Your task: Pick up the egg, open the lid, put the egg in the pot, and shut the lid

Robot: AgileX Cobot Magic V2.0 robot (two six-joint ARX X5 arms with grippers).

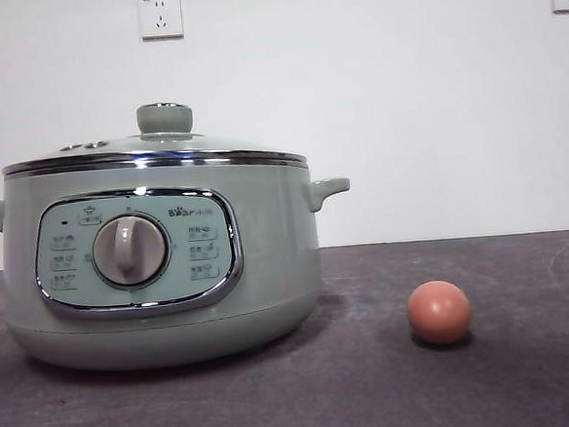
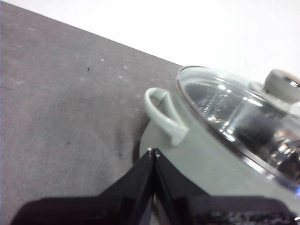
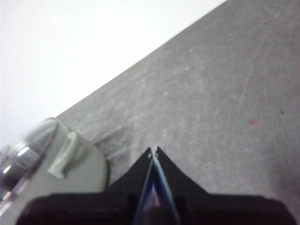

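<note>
My left fingers (image 2: 153,152) are pressed together on nothing, near the pot (image 1: 162,271) and its side handle (image 2: 164,115). My right fingers (image 3: 153,151) are likewise closed and empty. The lid (image 1: 153,152) sits on the pot; the egg (image 1: 439,311) rests on the desk (image 1: 472,386) beside it

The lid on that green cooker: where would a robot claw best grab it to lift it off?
Probably by the stubby knob at the centre of the lid, coming straight down from above. The glass dome is shallow and smooth, and its chrome rim sits flush on the pot, so only the knob offers two sides to pinch.
</note>
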